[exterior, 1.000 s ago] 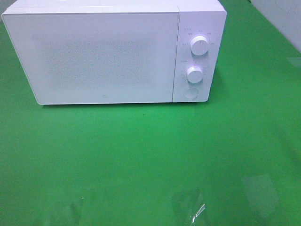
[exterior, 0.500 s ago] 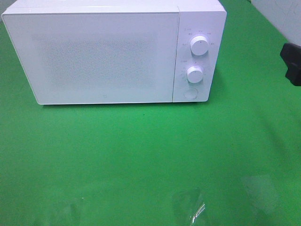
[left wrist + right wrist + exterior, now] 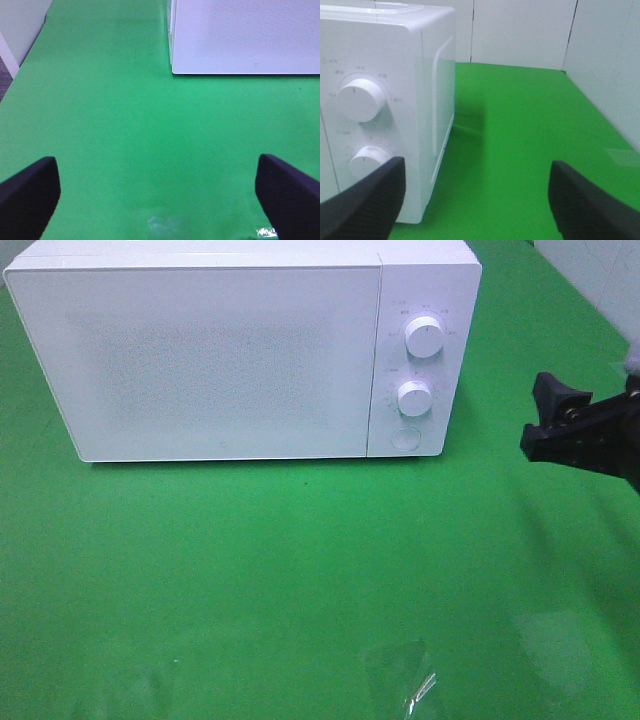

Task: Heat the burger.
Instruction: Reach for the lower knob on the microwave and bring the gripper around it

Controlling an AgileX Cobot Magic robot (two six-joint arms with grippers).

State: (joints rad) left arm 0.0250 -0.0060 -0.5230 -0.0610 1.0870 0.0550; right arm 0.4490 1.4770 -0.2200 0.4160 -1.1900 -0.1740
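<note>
The burger is out of view in every frame. A white microwave point(image 3: 200, 360) stands at the back of the green table with its door shut. It also shows in the left wrist view point(image 3: 245, 35) and the right wrist view point(image 3: 395, 60). Its panel has an upper knob point(image 3: 425, 337), a lower knob point(image 3: 414, 398) and a round button point(image 3: 405, 438). My right gripper point(image 3: 536, 416) is open and empty, hovering right of the panel and apart from it; the right wrist view point(image 3: 477, 205) shows its jaws wide. My left gripper point(image 3: 159, 200) is open and empty over the cloth, left front of the microwave.
A green cloth point(image 3: 300, 570) covers the table. A white tiled wall point(image 3: 520, 30) stands behind and at the right side point(image 3: 600, 270). A small shiny scrap of clear film point(image 3: 420, 690) lies near the front edge.
My right gripper has come in from the right edge and moved left toward the microwave's control panel. The microwave has not moved.
</note>
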